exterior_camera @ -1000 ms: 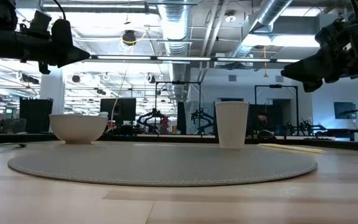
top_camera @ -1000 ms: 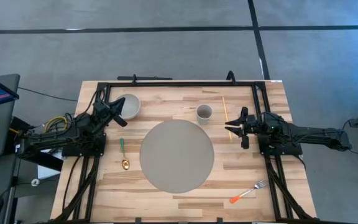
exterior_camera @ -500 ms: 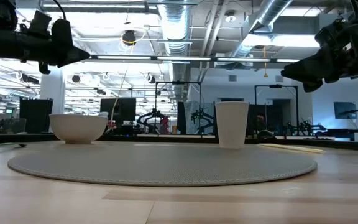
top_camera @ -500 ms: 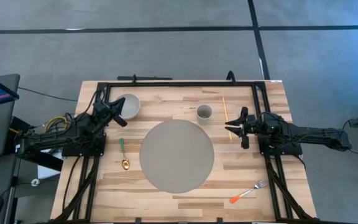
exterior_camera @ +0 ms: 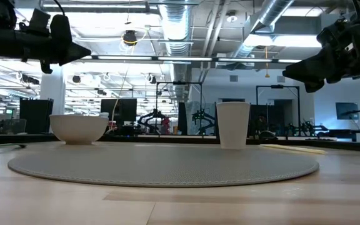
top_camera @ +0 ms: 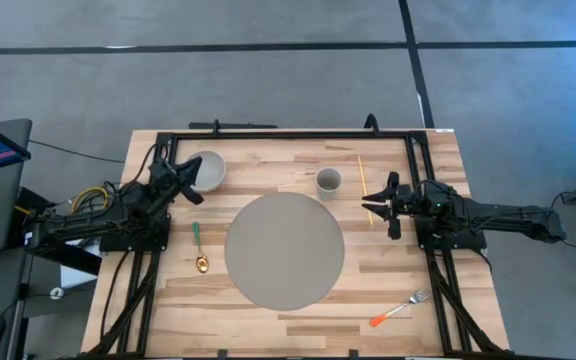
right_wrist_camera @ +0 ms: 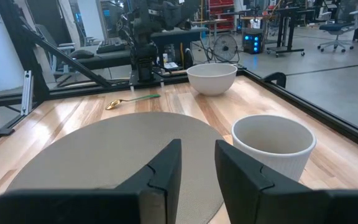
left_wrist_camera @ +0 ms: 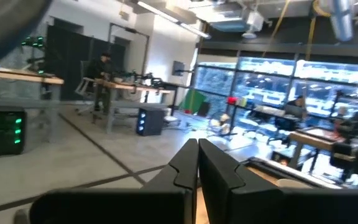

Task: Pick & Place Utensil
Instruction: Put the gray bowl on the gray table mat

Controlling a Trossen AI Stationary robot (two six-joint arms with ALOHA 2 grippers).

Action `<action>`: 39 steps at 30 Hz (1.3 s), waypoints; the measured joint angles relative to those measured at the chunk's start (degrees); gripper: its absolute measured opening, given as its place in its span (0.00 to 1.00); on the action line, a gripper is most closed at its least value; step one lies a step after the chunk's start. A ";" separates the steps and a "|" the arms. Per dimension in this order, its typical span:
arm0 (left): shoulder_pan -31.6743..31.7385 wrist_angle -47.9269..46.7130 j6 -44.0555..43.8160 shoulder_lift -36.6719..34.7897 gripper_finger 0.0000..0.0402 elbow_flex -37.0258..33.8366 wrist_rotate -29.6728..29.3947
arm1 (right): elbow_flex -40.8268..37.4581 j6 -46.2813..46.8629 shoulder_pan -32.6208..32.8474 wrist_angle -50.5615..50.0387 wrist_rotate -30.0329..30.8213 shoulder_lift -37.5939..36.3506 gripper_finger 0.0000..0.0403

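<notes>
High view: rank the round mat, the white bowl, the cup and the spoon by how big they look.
1. Round grey mat, by far.
2. White bowl.
3. Green-handled spoon: longer than the bowl is wide, but far thinner.
4. Cup.

Pale wood-plank table (top_camera: 398,285) with a smooth finish; at frame centre a matt grey round mat (top_camera: 285,250) — cloth-like. Upper-left bowl (top_camera: 207,170) and upper-centre cup (top_camera: 328,181) — smooth white ceramic-looking. Lower-left spoon (top_camera: 199,250): shiny gold bowl, green handle.

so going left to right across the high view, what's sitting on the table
spoon → bowl → round mat → cup → chopstick → fork
</notes>
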 joint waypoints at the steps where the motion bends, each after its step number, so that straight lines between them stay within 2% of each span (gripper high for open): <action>1: 0.00 0.75 -0.02 0.00 0.03 0.00 0.41 | 0.00 0.00 -0.02 0.00 0.02 0.00 0.23; 3: 0.02 2.51 -0.06 0.00 0.03 0.00 2.93 | 0.00 0.00 -0.02 0.00 0.02 -0.02 0.23; 8: 0.00 5.52 -0.04 0.11 0.02 0.04 13.38 | 0.00 0.00 0.00 0.00 0.00 -0.02 0.23; 14: 0.00 2.95 2.45 4.91 0.10 6.26 17.78 | 0.00 0.00 -0.01 0.02 0.01 -0.02 0.23; 17: 0.00 -5.62 7.01 10.22 0.18 13.62 17.52 | 0.00 -0.01 -0.01 0.02 0.02 -0.02 0.23; 20: 0.01 -18.41 9.92 16.03 0.26 22.40 14.09 | 0.00 -0.02 -0.02 0.06 0.06 -0.02 0.23; 25: 0.00 -40.87 6.78 24.62 0.37 33.57 12.50 | 0.00 -0.04 -0.10 0.43 0.41 -0.01 0.23; 32: 0.00 -57.68 -5.05 33.31 0.42 34.60 14.89 | 0.00 -0.09 -0.09 0.44 0.41 -0.01 0.23; 39: 0.41 -58.58 -7.59 39.96 0.40 34.58 11.77 | 0.00 -0.05 0.04 0.37 0.37 -0.02 0.23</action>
